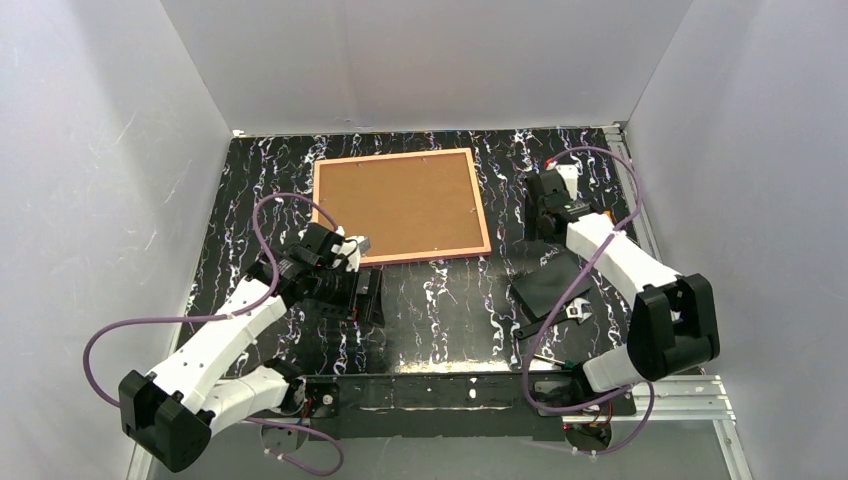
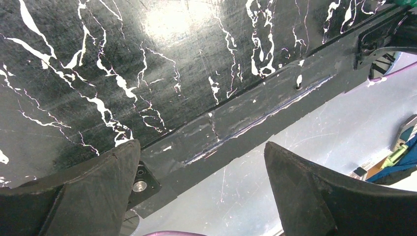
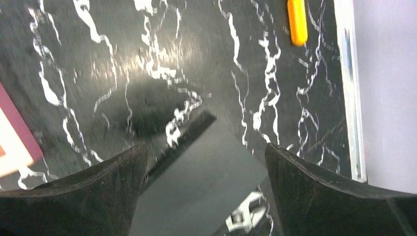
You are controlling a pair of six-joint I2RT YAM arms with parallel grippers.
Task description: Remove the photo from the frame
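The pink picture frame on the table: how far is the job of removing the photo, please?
Nothing looks done yet: the thin pink rectangular frame lies face down, its brown fibreboard backing in place, so the photo is hidden. Nothing is in hand: the left gripper and right gripper are both open and empty, apart from the frame. Left: free the backing, lift it, take out the photo.
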